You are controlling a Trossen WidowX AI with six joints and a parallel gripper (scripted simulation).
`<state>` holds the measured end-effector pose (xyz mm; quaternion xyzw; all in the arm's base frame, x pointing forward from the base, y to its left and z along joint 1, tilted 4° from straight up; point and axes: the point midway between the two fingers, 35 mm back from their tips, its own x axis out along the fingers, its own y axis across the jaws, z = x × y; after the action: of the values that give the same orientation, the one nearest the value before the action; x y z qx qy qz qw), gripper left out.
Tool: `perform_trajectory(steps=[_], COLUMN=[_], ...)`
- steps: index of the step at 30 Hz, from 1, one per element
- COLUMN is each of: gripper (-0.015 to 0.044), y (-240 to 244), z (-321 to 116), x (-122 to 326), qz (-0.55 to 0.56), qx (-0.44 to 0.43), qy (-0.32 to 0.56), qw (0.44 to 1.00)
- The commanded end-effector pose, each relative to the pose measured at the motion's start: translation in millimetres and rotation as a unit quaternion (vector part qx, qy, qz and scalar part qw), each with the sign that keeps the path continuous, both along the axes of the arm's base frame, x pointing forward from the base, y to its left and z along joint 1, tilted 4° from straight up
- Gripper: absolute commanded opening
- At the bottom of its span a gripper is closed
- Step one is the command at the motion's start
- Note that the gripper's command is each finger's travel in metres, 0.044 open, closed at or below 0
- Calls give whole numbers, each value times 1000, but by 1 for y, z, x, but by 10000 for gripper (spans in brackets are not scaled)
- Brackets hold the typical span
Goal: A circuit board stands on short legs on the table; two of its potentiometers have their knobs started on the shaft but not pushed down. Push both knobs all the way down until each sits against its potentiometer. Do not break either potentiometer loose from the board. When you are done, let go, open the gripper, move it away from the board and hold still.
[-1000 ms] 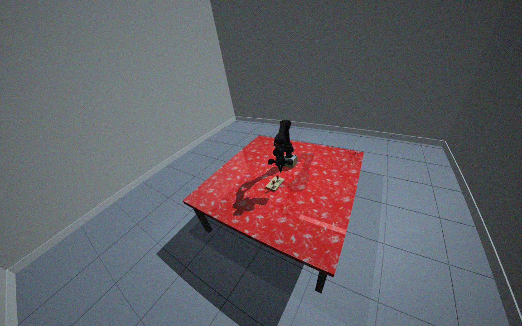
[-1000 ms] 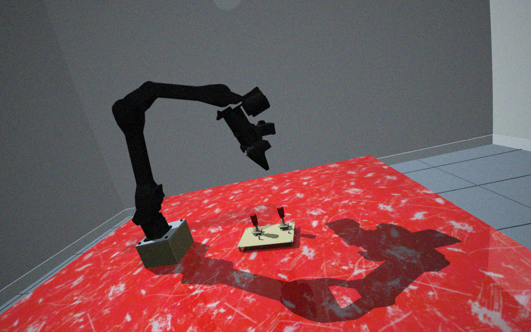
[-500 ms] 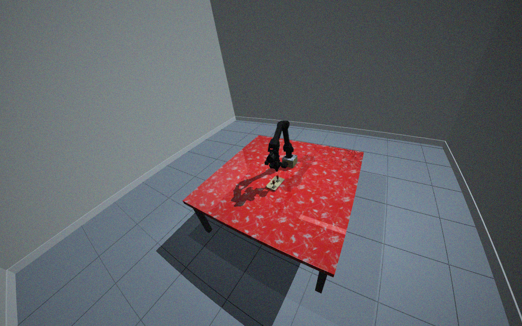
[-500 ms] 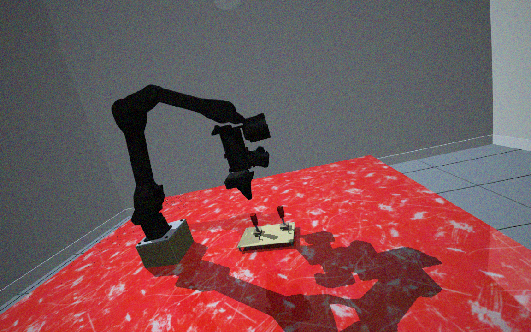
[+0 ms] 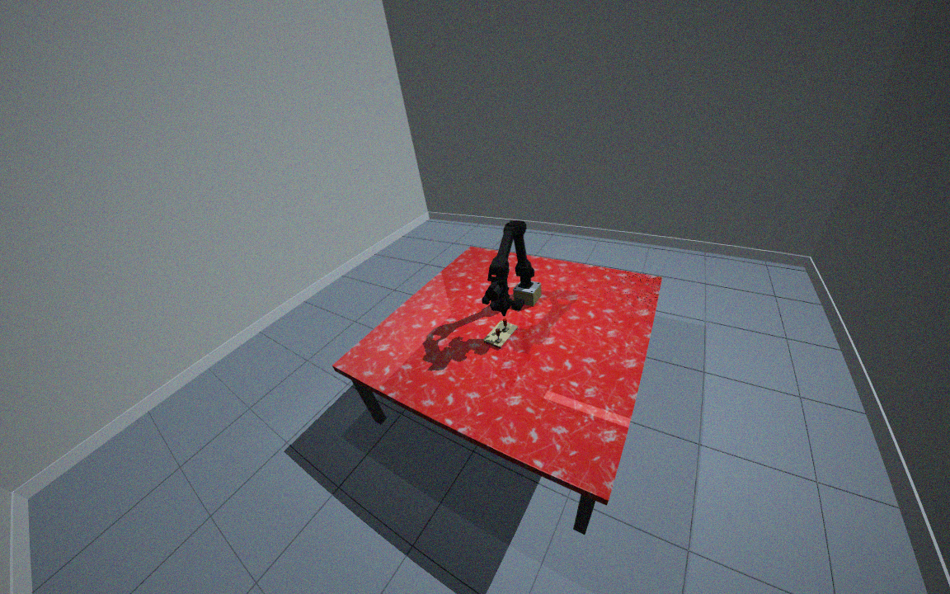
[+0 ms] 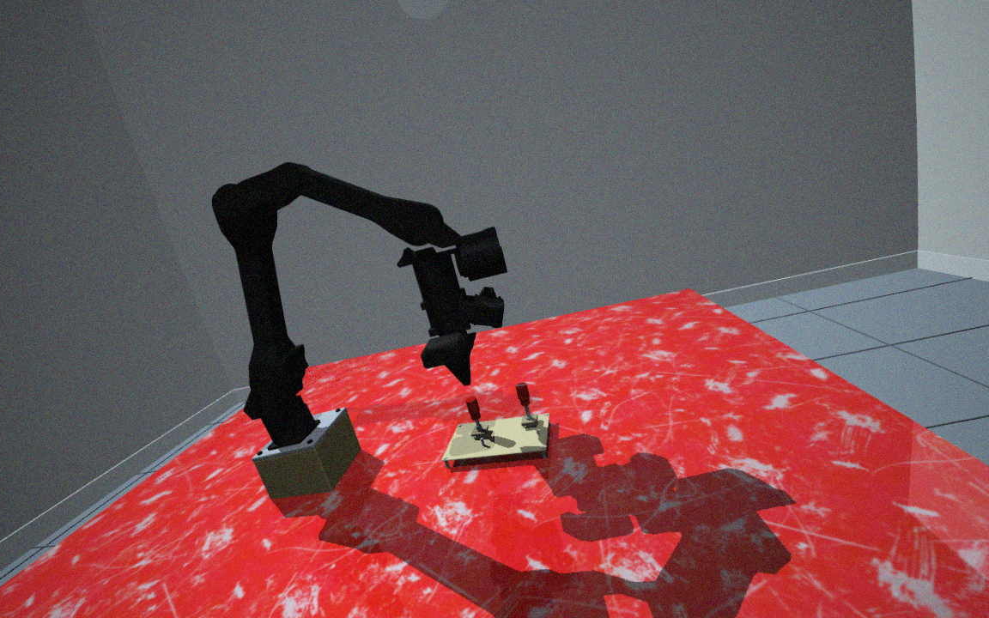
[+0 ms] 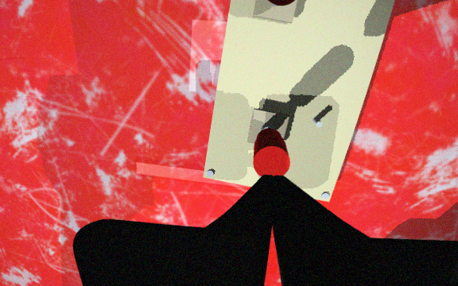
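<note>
Closed, empty fingers (image 5: 504, 313) (image 6: 468, 383) above the circuit board (image 5: 494, 341) (image 6: 504, 455) (image 7: 293, 48); off-centre pressing on the nearer of 2 knobs (image 5: 505, 323) (image 6: 472, 408) (image 7: 271, 160) could lever its potentiometer loose.

1 desk (image 5: 574, 354) (image 6: 636, 368) (image 7: 114, 99), 1 arm (image 5: 520, 247) (image 6: 259, 284), 1 hand (image 5: 503, 313) (image 6: 469, 382) (image 7: 272, 185), 1 circuit board (image 5: 493, 343) (image 6: 509, 453) (image 7: 269, 59), 2 knobs: near the arm's base (image 5: 504, 323) (image 6: 472, 408) (image 7: 271, 159), farther out (image 5: 497, 332) (image 6: 523, 394) (image 7: 281, 1).

a bare lab-like room: robot arm (image 5: 514, 234) (image 6: 258, 269) on a red table (image 5: 574, 354) (image 6: 621, 360), tiled floor (image 5: 751, 473) (image 6: 859, 330).

The robot arm (image 5: 519, 247) (image 6: 257, 284) is matte black, with chunky rounded joints, smooth tapering links and black, wedge-shaped jaws narrowing to blunt tips.
</note>
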<state>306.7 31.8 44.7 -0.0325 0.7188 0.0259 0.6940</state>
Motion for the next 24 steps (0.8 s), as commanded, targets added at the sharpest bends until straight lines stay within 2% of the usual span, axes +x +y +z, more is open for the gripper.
perform_trajectory(steps=[1, 24], gripper=[0, 0], y=[-1, -1], z=[-6, -21], x=[-1, -2], qz=[-2, -2], qx=[-2, -2], qy=[2, 2], qw=[1000, 1000])
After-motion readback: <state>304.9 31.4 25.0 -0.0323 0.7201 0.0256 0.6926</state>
